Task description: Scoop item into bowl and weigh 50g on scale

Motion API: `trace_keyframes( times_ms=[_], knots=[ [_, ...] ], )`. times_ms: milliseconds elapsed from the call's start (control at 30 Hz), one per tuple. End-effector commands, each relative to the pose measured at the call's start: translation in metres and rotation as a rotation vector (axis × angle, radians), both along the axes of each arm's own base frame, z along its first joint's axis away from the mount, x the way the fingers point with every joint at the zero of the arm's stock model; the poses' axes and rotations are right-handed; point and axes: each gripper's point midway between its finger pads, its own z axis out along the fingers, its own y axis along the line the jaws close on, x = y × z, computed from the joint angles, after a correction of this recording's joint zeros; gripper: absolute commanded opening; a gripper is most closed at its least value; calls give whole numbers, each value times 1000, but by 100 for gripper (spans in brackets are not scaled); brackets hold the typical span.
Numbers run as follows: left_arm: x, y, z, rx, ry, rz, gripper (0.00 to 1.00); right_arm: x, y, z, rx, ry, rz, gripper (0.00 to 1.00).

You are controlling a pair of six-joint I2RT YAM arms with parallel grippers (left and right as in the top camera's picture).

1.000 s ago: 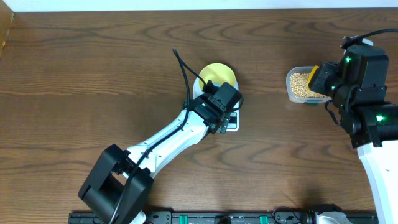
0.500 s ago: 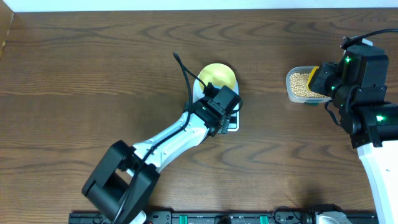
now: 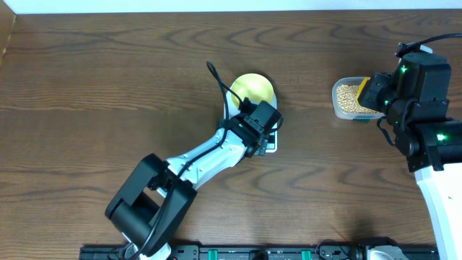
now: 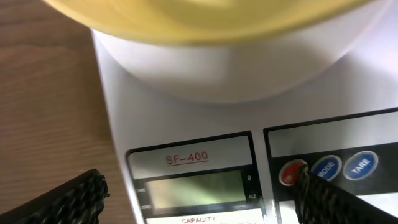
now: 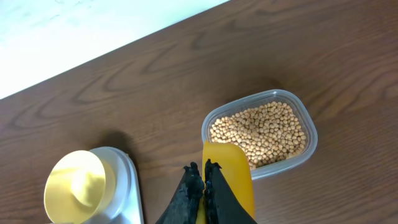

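Pale bowl [image 3: 253, 87] sits on the scale [image 4: 155, 124]. Your left tool [image 4: 199, 186] hangs spread over the scale's display. Well right of the scale, your right tool [image 5: 203, 180] pinches the yellow scoop [image 5: 229, 177] over the tub [image 5: 313, 146] of beans [image 5: 261, 130].

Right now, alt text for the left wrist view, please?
White scale up close, display blank, yellow bowl on its platform. The open left gripper straddles the display, one finger at the red button.
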Motion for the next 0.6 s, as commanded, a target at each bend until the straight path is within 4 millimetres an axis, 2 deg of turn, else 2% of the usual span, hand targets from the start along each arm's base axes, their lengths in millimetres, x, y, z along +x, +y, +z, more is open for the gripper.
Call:
trace_keyframes(
  times_ms=[0,567],
  knots=[
    [-3,2,-6,23,13,-16,98,2,-1,9,-4,-20,3,1],
    [3,0,-4,24,-14,-35,98,2,-1,9,-6,-19,5,1]
  ],
)
